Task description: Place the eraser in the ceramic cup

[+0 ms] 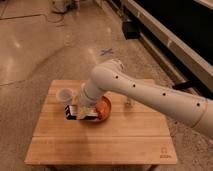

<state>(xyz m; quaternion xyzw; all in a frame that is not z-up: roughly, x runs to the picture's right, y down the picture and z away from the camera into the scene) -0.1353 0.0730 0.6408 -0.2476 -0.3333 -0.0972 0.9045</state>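
Listing for you: gripper [81,111] clamped on eraser [72,113], just right of and below cup [64,94]; plate [104,107] farther right of cup; table [100,146] corner logo unreadable.

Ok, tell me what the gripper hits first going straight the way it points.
Pointing down, the gripper, shut on the eraser, would likely meet the wooden table first, between ceramic cup and orange plate; depth is unclear.

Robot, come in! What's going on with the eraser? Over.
Gripper shut on eraser, beside orange plate. Ceramic cup close by, eraser not in yet. Nothing between them.
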